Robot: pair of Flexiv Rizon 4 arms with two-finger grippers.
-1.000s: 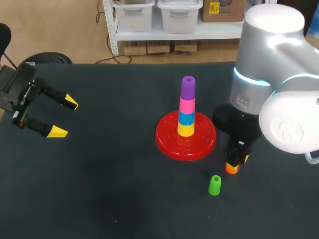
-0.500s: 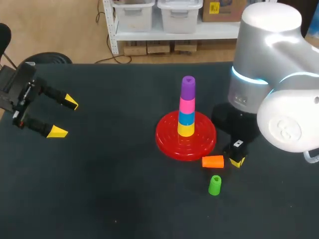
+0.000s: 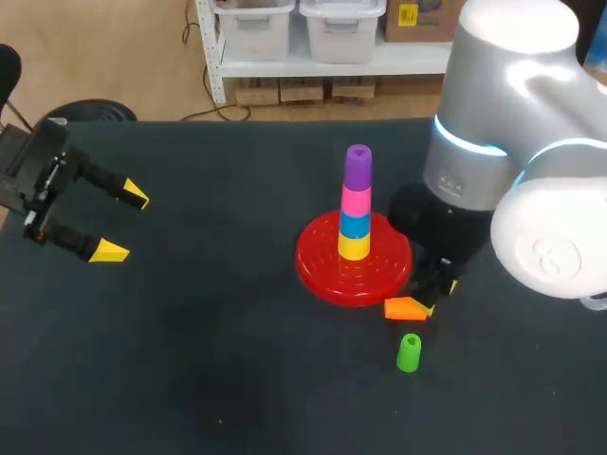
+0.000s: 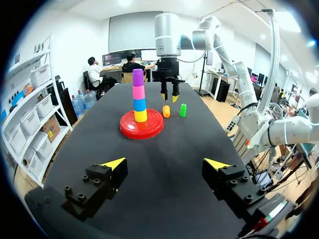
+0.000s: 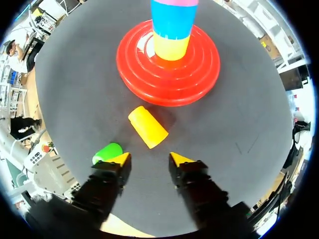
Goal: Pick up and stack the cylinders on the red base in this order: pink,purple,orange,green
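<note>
Orange cylinder (image 5: pixel 148 127) lies on its side on the bench (image 3: pixel 209 360), just ahead of the right claw (image 5: pixel 149 160) and not between its fingers. That claw is spread and holds nothing, its yellow tips hanging low over the bench on the near side of the cylinder. The cylinder's long axis is flat on the bench and slanted to the line of the fingers: one end turns toward the rim of the red base (image 5: pixel 199 74), the other toward the gap between the tips. It rests just beside the red base, apart from the rim. The green cylinder (image 3: pixel 409 352) stands upright nearby, close beside one finger in the right wrist view. On the base rises a stack: yellow cylinder (image 3: pixel 354 246), blue cylinder (image 3: pixel 355 225), pink cylinder (image 3: pixel 356 200), purple cylinder (image 3: pixel 358 164) on top. The left claw (image 3: pixel 121 224) hangs spread and empty, well apart at the bench's left.
</note>
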